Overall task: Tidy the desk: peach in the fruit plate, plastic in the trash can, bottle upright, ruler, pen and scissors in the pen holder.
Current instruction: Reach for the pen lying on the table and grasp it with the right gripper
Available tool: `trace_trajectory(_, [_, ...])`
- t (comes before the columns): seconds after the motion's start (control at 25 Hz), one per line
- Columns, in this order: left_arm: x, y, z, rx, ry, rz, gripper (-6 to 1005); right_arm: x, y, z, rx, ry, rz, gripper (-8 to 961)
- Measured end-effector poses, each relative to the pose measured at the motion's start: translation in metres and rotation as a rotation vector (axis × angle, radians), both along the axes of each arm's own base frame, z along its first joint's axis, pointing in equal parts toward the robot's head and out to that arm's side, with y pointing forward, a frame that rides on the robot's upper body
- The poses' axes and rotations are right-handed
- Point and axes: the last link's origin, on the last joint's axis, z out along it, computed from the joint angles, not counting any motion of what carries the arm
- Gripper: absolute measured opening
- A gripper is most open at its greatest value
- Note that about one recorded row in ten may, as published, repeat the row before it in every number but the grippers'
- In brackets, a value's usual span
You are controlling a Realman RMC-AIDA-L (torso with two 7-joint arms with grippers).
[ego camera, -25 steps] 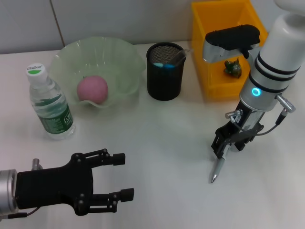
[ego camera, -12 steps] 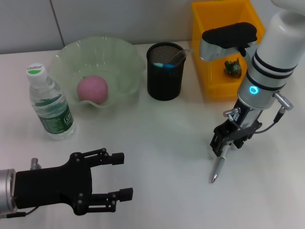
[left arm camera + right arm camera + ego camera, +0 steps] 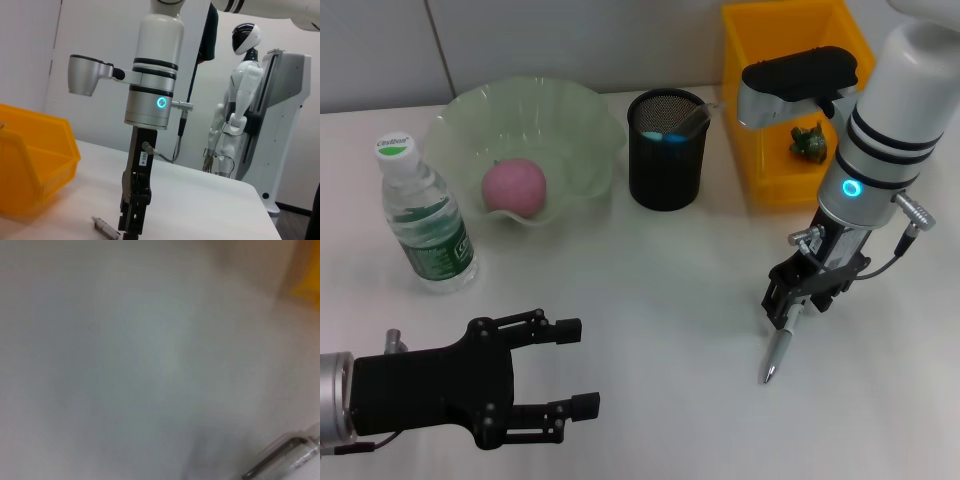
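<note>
Black fingers of the left gripper [image 3: 582, 365] spread wide and hold nothing; that arm sits idle at the near left of the desk [image 3: 650, 300], the same as a second ago. Further in on the right, the right gripper [image 3: 788, 318] reaches down over the silver pen [image 3: 778, 352]. Its jaws are still part open around the pen's upper end, while the tip points toward the near edge and seems to rest on or just above the surface. In the left wrist view the same gripper [image 3: 131, 227] stands upright over the pen [image 3: 105, 228], which lies low beside it.

Compared with a second ago, the right arm has shifted a little toward the middle of the desk, and over the last half second it has hardly moved. My reading is that the grasp is not yet settled and the lift has not begun, so the pen remains the one item out of place.

Beyond that, the water bottle [image 3: 422, 215] stands upright at the left with its cap on. Behind it the pink peach [image 3: 514, 186] sits in the green fruit plate [image 3: 582, 122]. The black mesh pen holder [image 3: 666, 150] stands at the middle, already holding something blue, and the yellow bin [image 3: 760, 130] is just to its right, with a small dark green object inside.

The next move probably needs the jaws to close on the pen, then a clean lift and a swing back and left to the holder.
</note>
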Motion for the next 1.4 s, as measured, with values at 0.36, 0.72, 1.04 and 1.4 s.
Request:
trace_trajectory(0.36, [-0.0004,0.0011,0.0023,0.010,0.007,-0.007,815,0.0026,-0.0009,0.0002,-0.004,-0.016,-0.005,600])
trace_trajectory(0.72, [-0.0007,0.0009,0.0023,0.009,0.009,-0.006,815,0.0038,-0.0018,-0.0007,-0.008,-0.020,-0.008,600])
trace_trajectory(1.04, [-0.0008,0.0009,0.0023,0.009,0.009,-0.006,815,0.0054,-0.0014,0.0008,-0.003,-0.025,-0.012,600])
trace_trajectory(1.4, [0.0001,0.0016,0.0023,0.008,0.008,-0.010,816,-0.0015,0.0025,0.0012,0.003,-0.019,0.008,595])
